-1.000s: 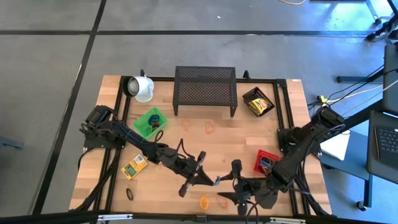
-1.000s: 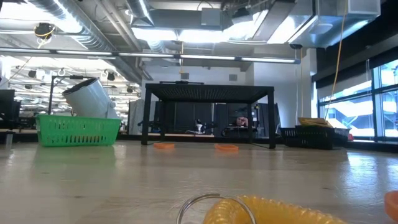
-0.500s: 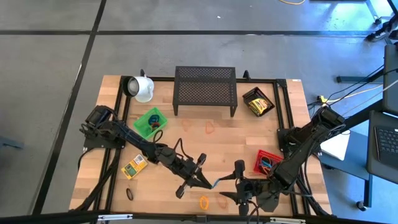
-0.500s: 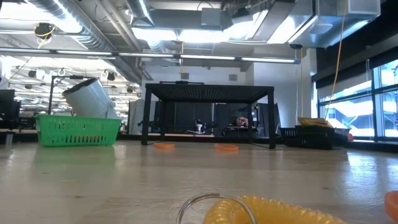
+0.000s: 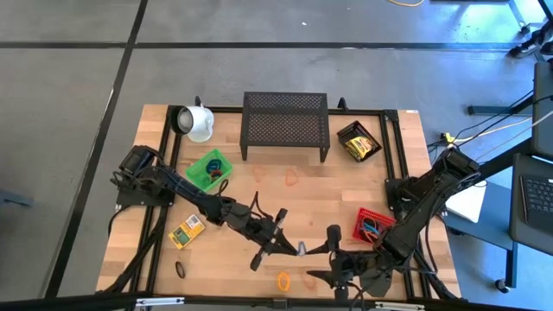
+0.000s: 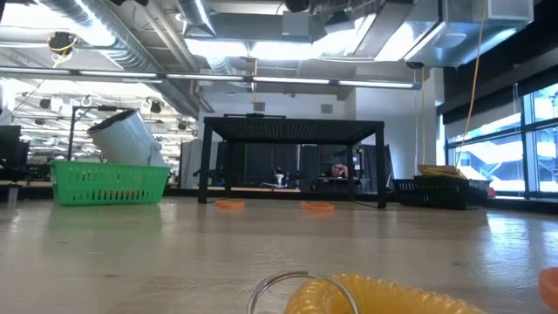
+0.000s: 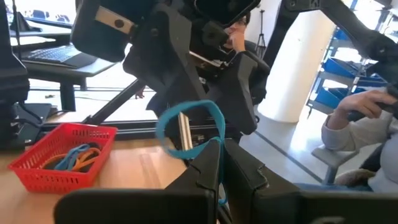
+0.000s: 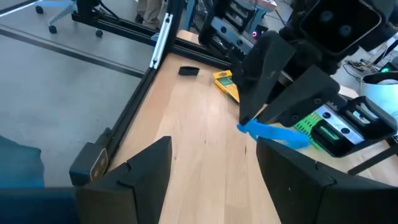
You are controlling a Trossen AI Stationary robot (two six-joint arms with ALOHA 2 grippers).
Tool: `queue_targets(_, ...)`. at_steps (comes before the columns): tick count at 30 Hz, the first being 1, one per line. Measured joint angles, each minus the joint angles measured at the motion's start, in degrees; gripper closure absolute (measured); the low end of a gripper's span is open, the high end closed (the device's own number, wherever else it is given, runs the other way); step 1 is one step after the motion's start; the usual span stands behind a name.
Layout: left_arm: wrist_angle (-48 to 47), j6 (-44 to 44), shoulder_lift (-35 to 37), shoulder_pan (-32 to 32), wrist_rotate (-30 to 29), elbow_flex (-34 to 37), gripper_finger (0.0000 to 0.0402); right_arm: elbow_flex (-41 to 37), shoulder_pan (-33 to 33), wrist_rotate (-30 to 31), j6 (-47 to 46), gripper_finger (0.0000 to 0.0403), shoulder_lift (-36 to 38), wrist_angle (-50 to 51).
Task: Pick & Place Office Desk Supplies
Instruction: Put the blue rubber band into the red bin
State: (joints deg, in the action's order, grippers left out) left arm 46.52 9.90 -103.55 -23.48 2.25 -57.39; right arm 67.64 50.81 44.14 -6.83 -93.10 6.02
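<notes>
A blue loop (image 7: pixel 189 127) is held up over the table's near middle by my left gripper (image 5: pixel 285 244), which is shut on it and points level toward the table's right. My right gripper (image 5: pixel 324 257) faces it from the right, open, with its fingers (image 8: pixel 292 168) standing apart just short of the blue loop (image 8: pixel 273 132) and touching nothing. A yellow box (image 5: pixel 186 231) and a black loop (image 5: pixel 180 269) lie at the near left. Orange loops (image 5: pixel 283 281) (image 5: pixel 291 177) lie flat on the wood. My left gripper pinches the loop's lower strand (image 7: pixel 215 144) between its two fingertips. The fingers come in level from the table's left. The rest of the band stands up as an open ring beyond and above the tips, clear of the table.
A red basket (image 5: pixel 371 226) with loops stands at the near right and a green basket (image 5: pixel 207 169) at the left. A black tray (image 5: pixel 359 141), the black mesh shelf (image 5: pixel 285 125) and a tipped white mug (image 5: pixel 197 123) stand along the far side. Bare wood lies mid-table.
</notes>
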Motion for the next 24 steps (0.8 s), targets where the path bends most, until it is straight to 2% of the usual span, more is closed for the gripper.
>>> queue_targets(17,-0.5,2.9,0.0,0.0,1.5,0.0,0.0393,0.1,-0.4,2.7,0.9,0.0167,0.0,0.0)
queue_targets(24,0.0,2.9,0.0,0.0,1.0,0.0,0.0393,0.1,-4.0,1.2,-0.4,0.0167,-0.9,-0.9)
